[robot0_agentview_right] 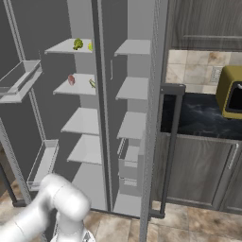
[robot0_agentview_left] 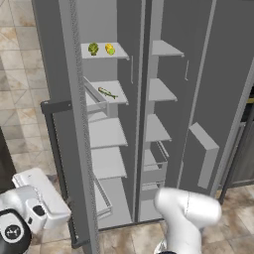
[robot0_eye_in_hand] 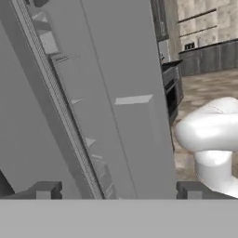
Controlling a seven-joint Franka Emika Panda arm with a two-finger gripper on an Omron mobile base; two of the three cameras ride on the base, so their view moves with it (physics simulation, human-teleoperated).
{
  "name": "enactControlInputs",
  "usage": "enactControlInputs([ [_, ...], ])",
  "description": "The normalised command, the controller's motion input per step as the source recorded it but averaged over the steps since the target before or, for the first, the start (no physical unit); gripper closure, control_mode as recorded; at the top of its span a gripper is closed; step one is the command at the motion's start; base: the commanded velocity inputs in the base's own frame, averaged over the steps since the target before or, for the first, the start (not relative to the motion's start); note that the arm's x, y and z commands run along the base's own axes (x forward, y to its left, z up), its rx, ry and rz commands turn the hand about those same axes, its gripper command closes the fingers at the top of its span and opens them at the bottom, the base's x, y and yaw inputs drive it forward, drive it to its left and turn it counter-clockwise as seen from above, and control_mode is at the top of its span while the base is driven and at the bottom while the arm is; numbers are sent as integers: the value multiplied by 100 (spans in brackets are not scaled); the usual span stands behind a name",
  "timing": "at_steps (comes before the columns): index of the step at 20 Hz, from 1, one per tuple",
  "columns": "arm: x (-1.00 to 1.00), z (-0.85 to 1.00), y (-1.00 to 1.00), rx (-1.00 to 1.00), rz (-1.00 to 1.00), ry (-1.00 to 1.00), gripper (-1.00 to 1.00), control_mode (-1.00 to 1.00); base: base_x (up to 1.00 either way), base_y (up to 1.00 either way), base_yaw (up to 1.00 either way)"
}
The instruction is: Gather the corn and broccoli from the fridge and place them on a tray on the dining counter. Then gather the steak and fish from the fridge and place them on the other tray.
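Note:
The fridge [robot0_agentview_left: 198,74] stands with both doors swung wide. Its top left shelf bears the dark green broccoli [robot0_agentview_left: 93,48] [robot0_agentview_right: 78,44] and, right beside it, the yellow corn [robot0_agentview_left: 109,49] [robot0_agentview_right: 90,46]. One shelf lower lie the pinkish-red steak [robot0_agentview_right: 71,79] and a thin olive fish [robot0_agentview_left: 107,93] [robot0_agentview_right: 92,83]. My gripper [robot0_eye_in_hand: 118,193] is open, its fingertips [robot0_eye_in_hand: 44,190] far apart with nothing held; it sits low by the left door's edge [robot0_eye_in_hand: 69,116], well below those shelves. The trays and the dining counter are out of view.
The left door's dark handle [robot0_agentview_left: 57,144] and the right door's handle [robot0_agentview_right: 170,142] jut out on either side. Clear door bins [robot0_agentview_right: 19,78] hang on the left door. A yellow appliance [robot0_agentview_right: 231,92] sits on a black counter over dark cabinets [robot0_agentview_right: 198,175].

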Motion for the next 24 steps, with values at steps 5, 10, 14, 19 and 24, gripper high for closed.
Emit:
enactControlInputs([
  [5,1,4,-100,4,27,0,-100,-100,0,0,0],
  [10,0,0,-99,10,19,0,-100,-100,0,0,0],
  [14,1,14,-88,30,36,6,-100,-100,0,0,0],
  [19,57,33,-57,46,45,17,-100,-100,0,0,0],
  [24,64,9,-37,30,60,7,-100,-100,0,0,0],
])
